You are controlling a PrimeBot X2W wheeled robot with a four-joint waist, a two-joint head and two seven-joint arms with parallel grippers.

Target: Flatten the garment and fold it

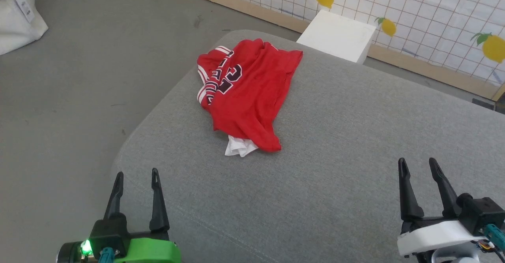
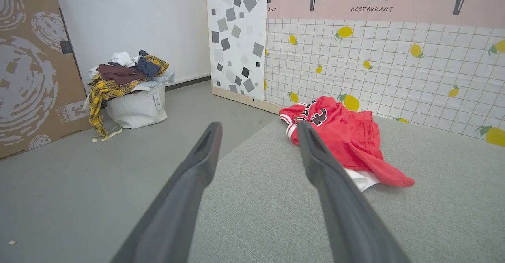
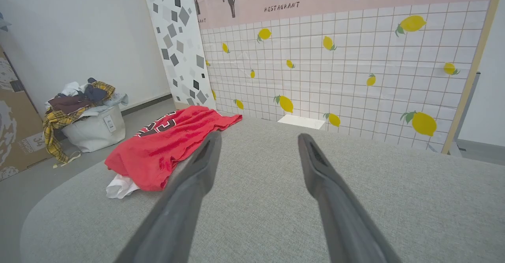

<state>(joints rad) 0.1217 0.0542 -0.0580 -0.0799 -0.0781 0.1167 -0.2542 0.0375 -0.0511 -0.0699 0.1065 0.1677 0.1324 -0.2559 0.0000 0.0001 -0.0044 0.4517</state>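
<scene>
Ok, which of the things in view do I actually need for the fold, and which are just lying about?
For the job: the crumpled red garment, the grey padded surface it lies on, the open left gripper and open right gripper.
Lying about: the overfull white laundry bag, the white box beyond the surface, the cardboard panel.
</scene>
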